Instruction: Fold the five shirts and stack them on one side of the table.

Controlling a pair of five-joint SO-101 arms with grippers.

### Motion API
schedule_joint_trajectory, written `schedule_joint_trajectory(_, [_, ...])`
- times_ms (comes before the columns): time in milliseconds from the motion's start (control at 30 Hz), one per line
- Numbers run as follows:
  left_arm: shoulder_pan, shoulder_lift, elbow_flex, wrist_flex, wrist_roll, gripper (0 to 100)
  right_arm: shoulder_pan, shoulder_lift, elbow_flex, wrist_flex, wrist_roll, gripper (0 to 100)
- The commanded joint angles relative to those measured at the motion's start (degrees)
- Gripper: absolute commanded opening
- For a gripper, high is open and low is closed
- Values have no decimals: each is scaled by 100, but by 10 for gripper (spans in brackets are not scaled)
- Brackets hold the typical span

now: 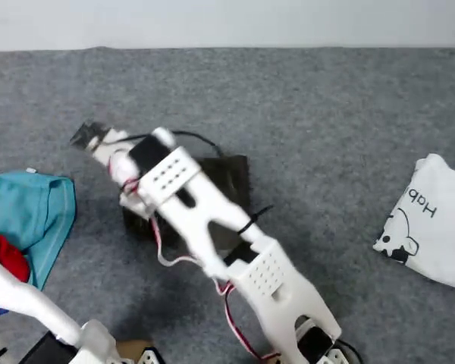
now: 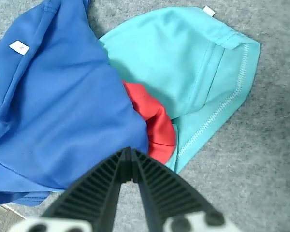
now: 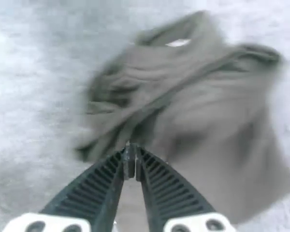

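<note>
While right pincer [image 3: 129,157] is closed, dark shirt [image 3: 193,111] lies below

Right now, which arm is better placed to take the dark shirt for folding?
Right. The right gripper is at the dark shirt mid-table; the left gripper sits over the blue shirt, well aside.

Smooth, stitched cloth — the teal shirt [image 2: 198,72] — on rough, matt carpet [image 1: 303,114].
</note>
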Motion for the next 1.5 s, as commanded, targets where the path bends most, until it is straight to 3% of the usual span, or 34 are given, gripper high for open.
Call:
schedule_joint_trajectory(0, [-26, -185, -180, 53, 9, 7, 514, -356, -246, 48, 62, 11])
schedule_joint_trajectory(133, [-9, -185, -180, 44, 9, 7, 488, 163, -105, -233, 62, 10])
schedule_joint_trajectory(500, [-35, -185, -180, 44, 9, 7, -919, 910, -1055, -198, 53, 10])
schedule_joint_trajectory(633, [-35, -185, -180, 44, 9, 7, -708, 787, -1890, 259, 35, 10])
schedule_joint_trajectory(800, [-35, -185, -180, 35, 9, 7, 101, 532, -2347, 189, 62, 11])
schedule_joint_trajectory(1033, [-35, -185, -180, 35, 9, 7, 470, 734, -1389, 251, 35, 10])
schedule_joint_trajectory(1233, [-35, -185, -180, 35, 9, 7, -154, 752, -123, 242, 18, 10])
schedule_joint_trajectory(1467, [-35, -185, -180, 35, 9, 7, -971, 1007, 35, -145, 9, 10])
